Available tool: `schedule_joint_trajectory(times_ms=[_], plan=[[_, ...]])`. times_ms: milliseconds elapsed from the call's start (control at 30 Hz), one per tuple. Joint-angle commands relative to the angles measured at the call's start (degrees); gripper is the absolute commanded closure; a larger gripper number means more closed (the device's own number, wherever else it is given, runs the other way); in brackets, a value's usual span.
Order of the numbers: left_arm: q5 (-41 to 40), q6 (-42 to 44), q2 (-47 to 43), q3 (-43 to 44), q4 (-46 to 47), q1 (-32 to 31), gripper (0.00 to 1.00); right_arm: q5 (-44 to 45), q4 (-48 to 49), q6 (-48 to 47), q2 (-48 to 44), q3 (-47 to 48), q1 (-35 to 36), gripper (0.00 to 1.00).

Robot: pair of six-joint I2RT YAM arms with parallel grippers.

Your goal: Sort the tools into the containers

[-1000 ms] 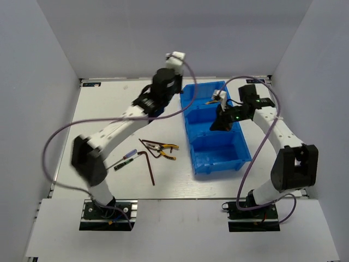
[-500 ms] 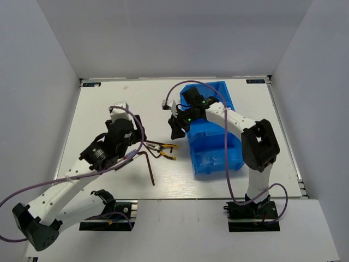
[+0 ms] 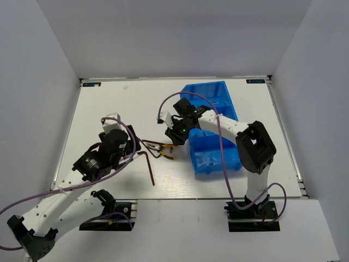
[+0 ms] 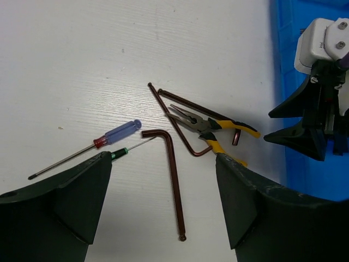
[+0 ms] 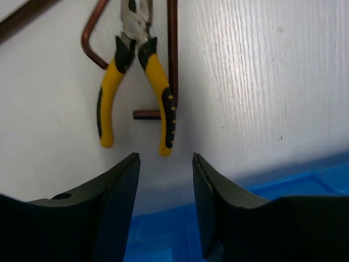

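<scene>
Left of the blue bins (image 3: 215, 157), the pliers (image 4: 205, 131), two screwdrivers (image 4: 117, 132) and bent hex keys (image 4: 172, 169) lie on the table (image 4: 82, 54), the left pincer (image 4: 162, 158) spread wide and empty above them, the right pincer (image 5: 166, 156) likewise spread and empty by the pliers' handles.

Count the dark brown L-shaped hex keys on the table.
3 hex keys. One lies alone near the blue-handled screwdriver. Two cross under the yellow-and-black-handled pliers: one with a curved bend, one with its short leg showing under a handle. The blue plastic bins may hide more.
</scene>
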Motion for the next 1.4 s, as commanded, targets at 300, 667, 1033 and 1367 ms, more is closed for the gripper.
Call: schedule_joint_trajectory(times_ms=[300,667,1033,1367], plan=[[1.82,-1.39,0.56,0.09,-0.61,-0.02,0.13,8.96,2.66,5.12,4.87,5.78,1.62,0.50],[1.30,-2.54,-1.21,-1.58,-0.44,-0.02,0.13,6.94,-2.36,3.63,6.64,6.06,2.15,0.44],[2.44,-0.17,4.86,0.26,1.68,-0.02,0.12,10.27,2.30,2.57,6.37,-1.41,3.38,0.46],[6.39,-1.93,4.41,-3.34,3.17,-0.02,0.17,11.16,5.38,3.01,4.35,-4.76,4.79,0.97]])
